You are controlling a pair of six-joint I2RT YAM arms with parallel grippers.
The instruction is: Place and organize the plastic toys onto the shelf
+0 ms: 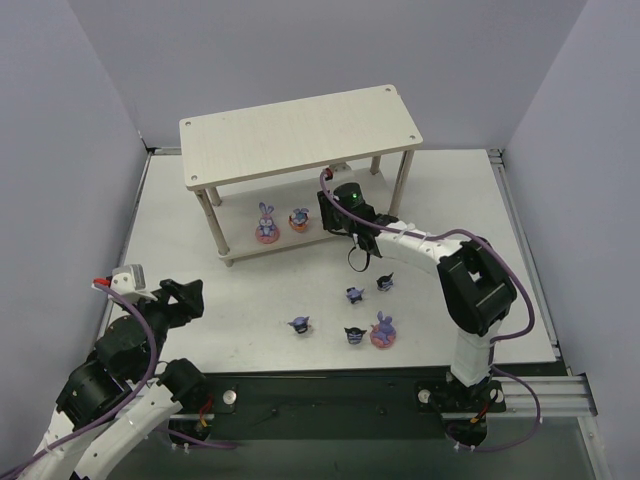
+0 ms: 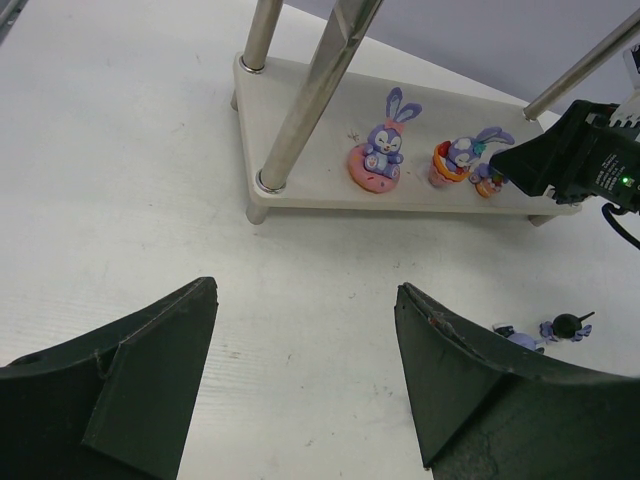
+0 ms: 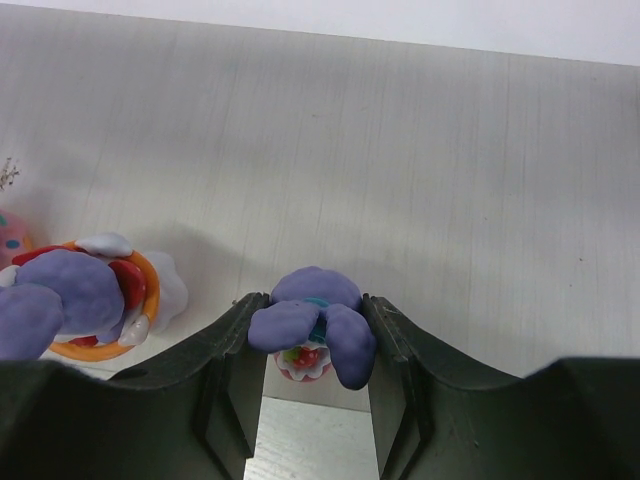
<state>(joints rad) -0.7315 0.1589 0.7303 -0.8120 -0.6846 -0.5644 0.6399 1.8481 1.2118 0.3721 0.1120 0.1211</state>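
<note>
Top view, 8 o'clock: my left claw (image 2: pixel 300 300) hangs wide and empty above the tabletop (image 1: pixel 250 290). 10 o'clock: two bunnies (image 1: pixel 266 225) stand on the lower board of the shelf (image 1: pixel 300 130). Just beside them, my right claw (image 3: pixel 312 345) grips a third bunny (image 3: pixel 305 305). 5 o'clock: four dark figures (image 1: pixel 352 294) and a last bunny (image 1: pixel 382 333) on the tabletop.

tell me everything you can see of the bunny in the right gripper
The bunny is a tiny glossy plastic figurine: purple-blue head and long ears over a pale base with red and green specks. The right gripper is shut on it, a finger on each side. It is over the shelf's lower board, beside but apart from an orange-ringed bunny; whether it touches the board is unclear.
</note>
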